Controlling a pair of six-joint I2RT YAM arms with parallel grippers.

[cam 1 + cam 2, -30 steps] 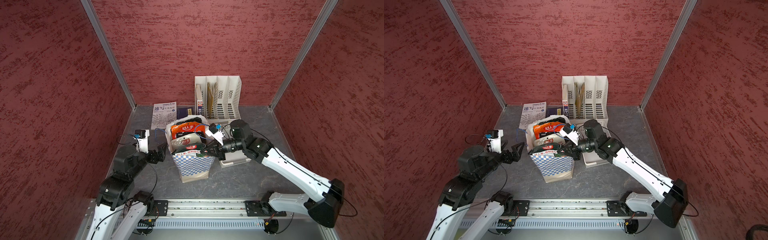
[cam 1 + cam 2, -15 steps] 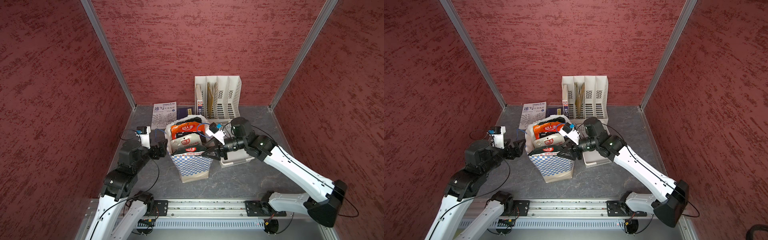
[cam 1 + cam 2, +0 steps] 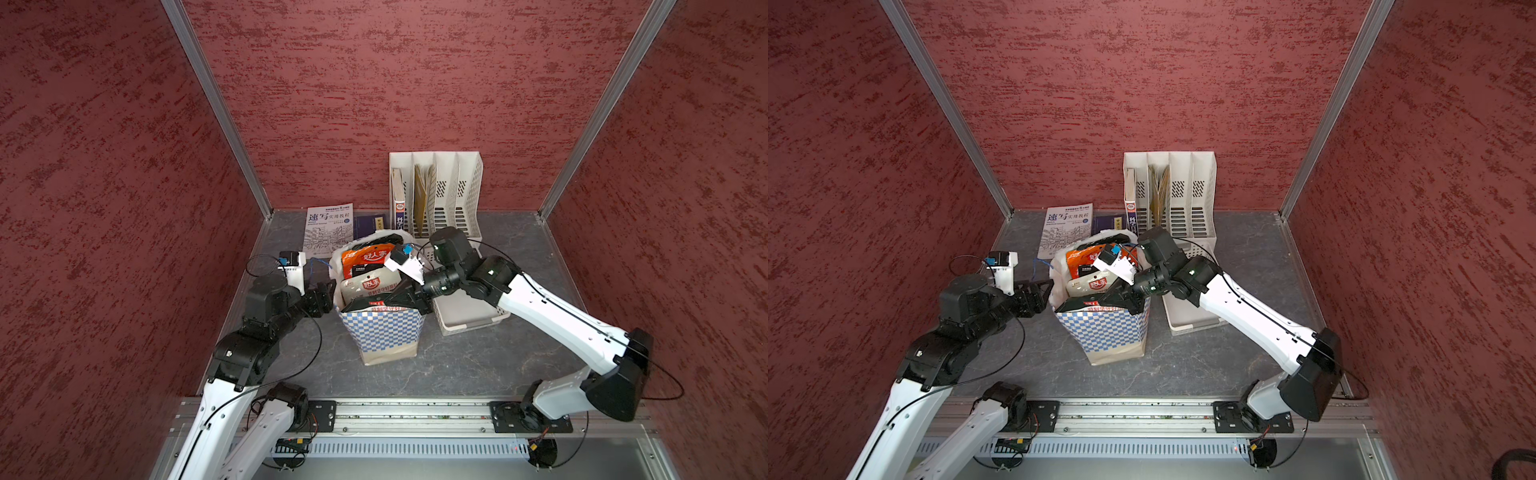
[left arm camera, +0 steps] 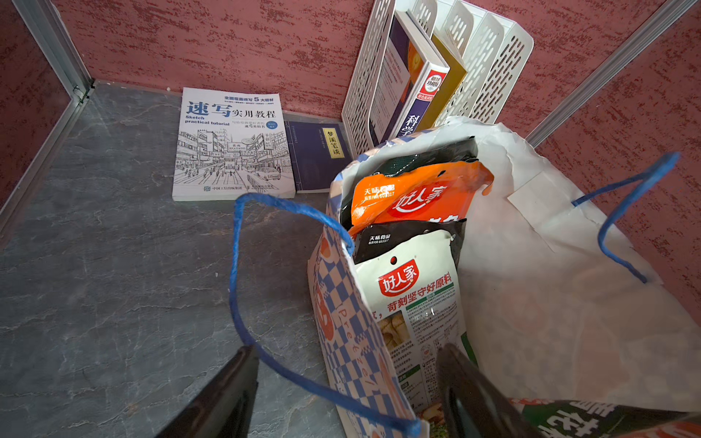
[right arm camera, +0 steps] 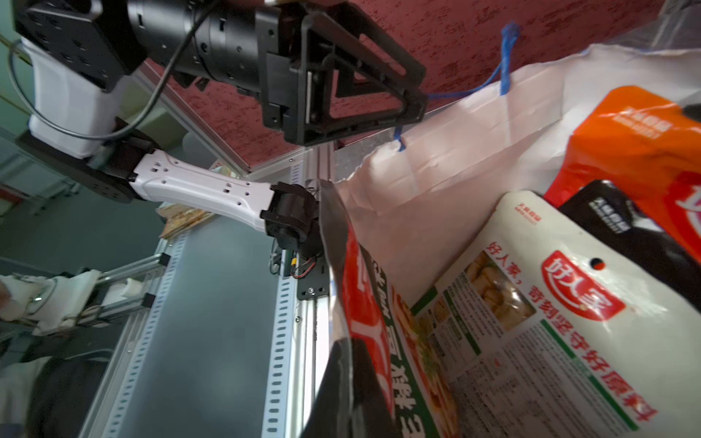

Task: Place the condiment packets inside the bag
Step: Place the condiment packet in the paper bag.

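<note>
The red-and-black packet (image 3: pixel 361 303), clamped in the closed right gripper (image 3: pixel 392 297), is held lengthwise beyond its tips, across the mouth of the bag (image 3: pixel 380 332).

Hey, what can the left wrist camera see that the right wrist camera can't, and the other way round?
Only the left wrist: the sketch book and dark blue book lying flat, and the white file rack holding books. Only the right wrist: the left gripper beside the bag, the left arm, the mounting rail, and the right gripper shut on a red-and-black packet. Both: the bag, with the white packet, orange packet and black packet inside.
</note>
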